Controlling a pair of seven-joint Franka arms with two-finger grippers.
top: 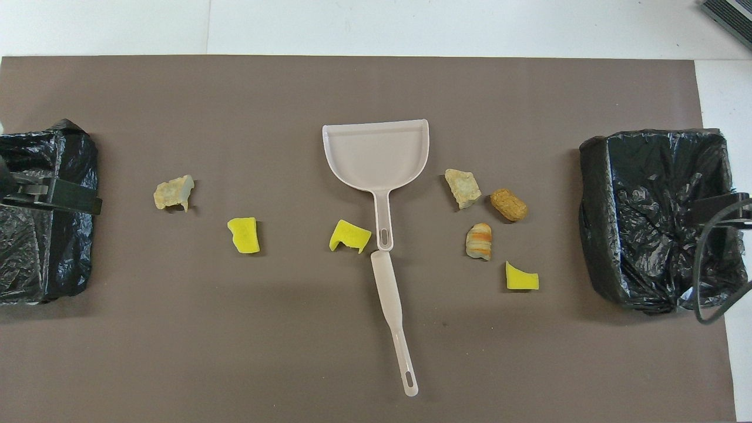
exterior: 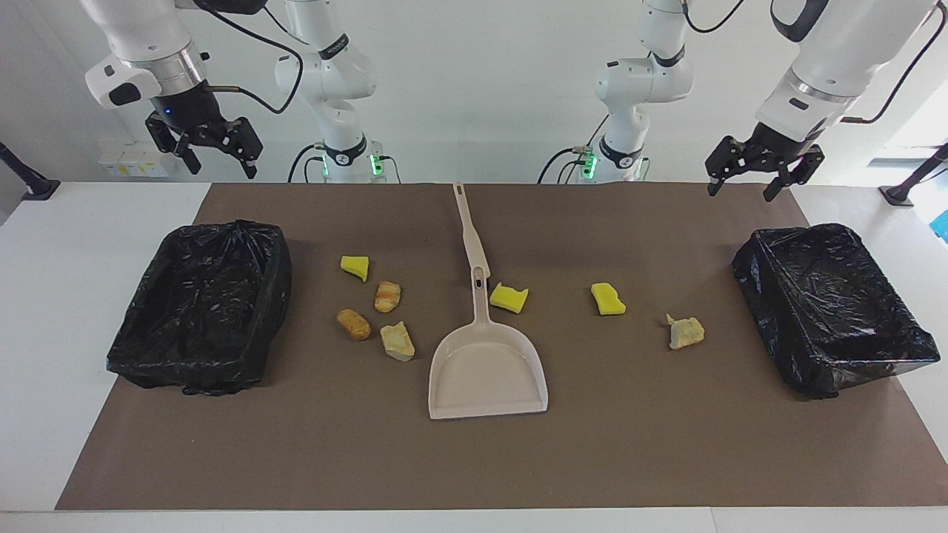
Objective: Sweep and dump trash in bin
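In the facing view, the left gripper (exterior: pixel 754 180) hangs high with fingers spread and empty, over the brown mat's edge beside one black bag-lined bin (exterior: pixel 829 307). The right gripper (exterior: pixel 216 152) hangs likewise released above the other black bag-lined bin (exterior: pixel 204 303). Between them, well below both, the beige plastic dustpan (exterior: pixel 487 366) and slim beige scraper (exterior: pixel 468 226) lie flat.

In the overhead view, the seven yellow sponge and tan bread-like trash lumps (top: pixel 351 236) lie scattered on the brown mat (top: pixel 235 341) on both sides of the dustpan's handle, well apart from either gripper.
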